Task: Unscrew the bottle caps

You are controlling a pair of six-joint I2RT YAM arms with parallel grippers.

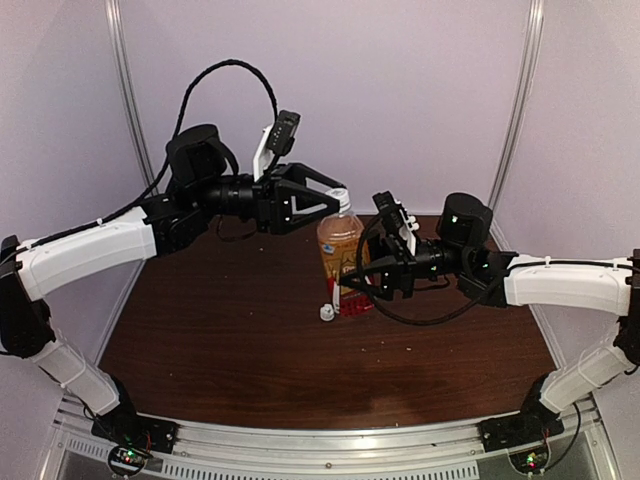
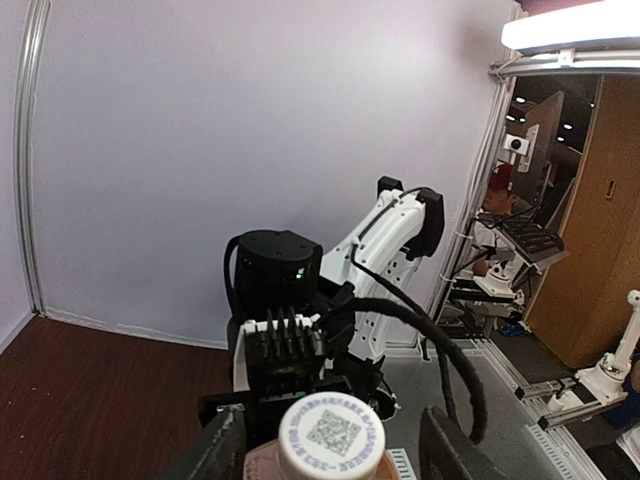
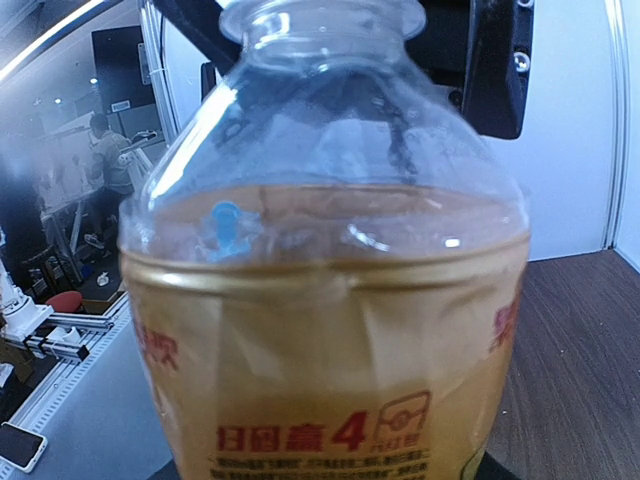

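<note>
An amber bottle (image 1: 340, 250) with a red label is held upright above the table and fills the right wrist view (image 3: 330, 330). Its white cap (image 1: 340, 196) (image 2: 330, 435), printed with a QR code, sits on the neck. My left gripper (image 1: 338, 200) (image 2: 335, 452) reaches in from the left at cap height, open. Its fingers (image 2: 450, 448) flank the cap, with a gap showing on the right side. My right gripper (image 1: 366, 280) is shut on the bottle's lower body from the right. A second white cap (image 1: 326, 313) lies loose on the table.
The dark wooden table (image 1: 230, 330) is bounded by pale walls behind and on both sides. A metal rail (image 1: 330, 440) with the arm bases runs along the near edge. A black cable (image 1: 430, 318) loops under my right wrist.
</note>
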